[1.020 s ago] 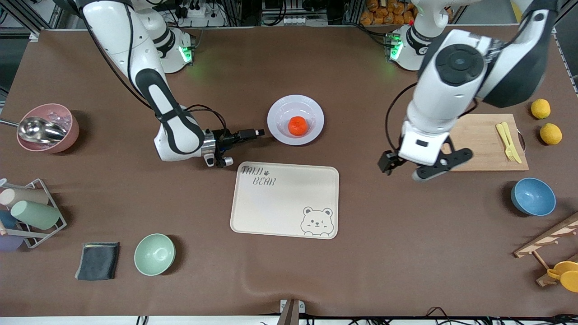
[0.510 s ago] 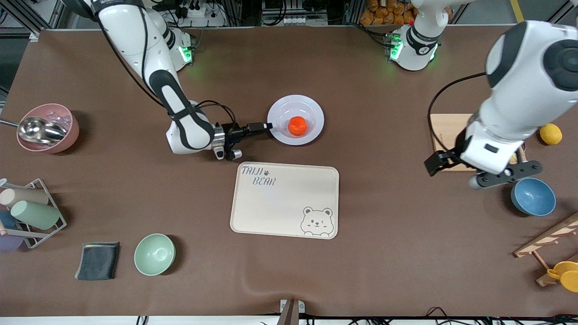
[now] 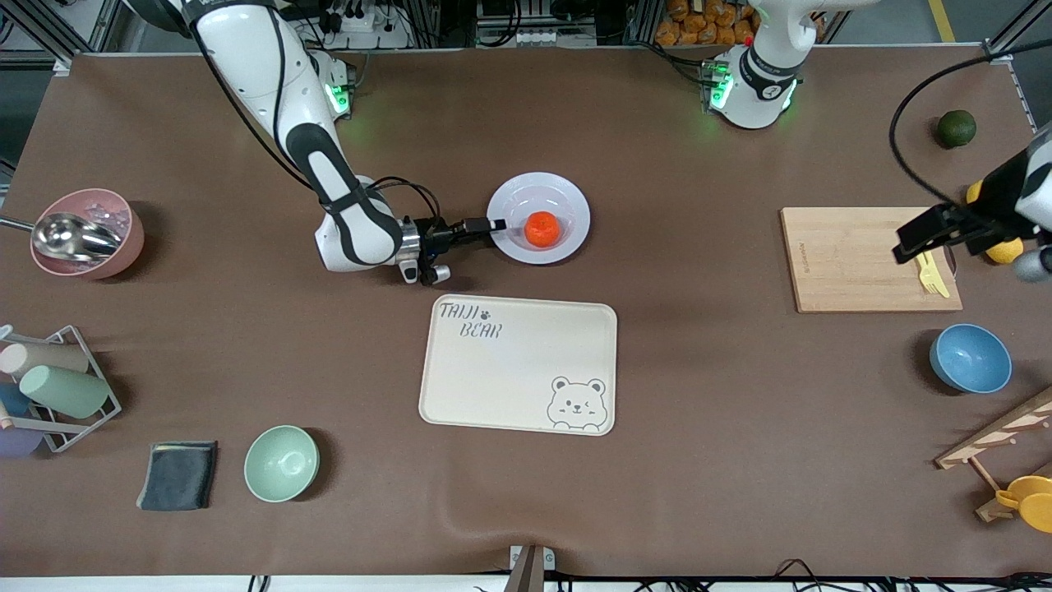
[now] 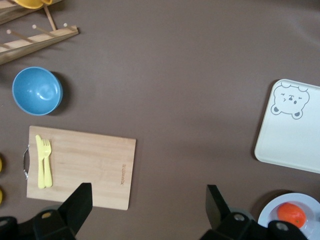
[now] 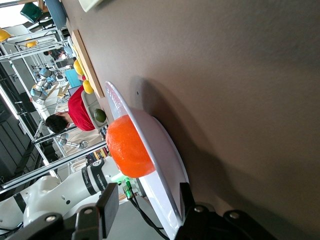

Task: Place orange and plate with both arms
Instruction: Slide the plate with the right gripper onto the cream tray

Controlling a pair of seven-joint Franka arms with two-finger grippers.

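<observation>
On the brown desk (image 3: pixel 699 460) one plate (image 3: pixel 567 197) lies toward the robots' bases, farther from the front camera than the single cream bear tray (image 3: pixel 518 370). One orange (image 3: pixel 542 228) sits in the plate's shallow well. The right gripper (image 3: pixel 481 224) is low at the plate's rim on the side toward the right arm's end; in the right wrist view its jaws straddle the rim, one finger above the plate and one below, parted and not visibly clenched on it. The left gripper (image 3: pixel 974 238) is raised over the edge of the one wooden cutting board (image 3: pixel 855 259), at the left arm's end of the desk; the left wrist view shows its jaws released and wide apart, holding nothing. One pair of yellow utensils (image 4: pixel 44 161) rests on that board. Bowls number three: one blue (image 3: pixel 970 358), one green (image 3: pixel 281 463), one pink (image 3: pixel 94 232) with a metal scoop in it. One dark green fruit (image 3: pixel 956 128) lies near the desk's corner, and two lemons show partly beside the left gripper. One dark folded cloth (image 3: pixel 177 474) lies just beside the green bowl.
</observation>
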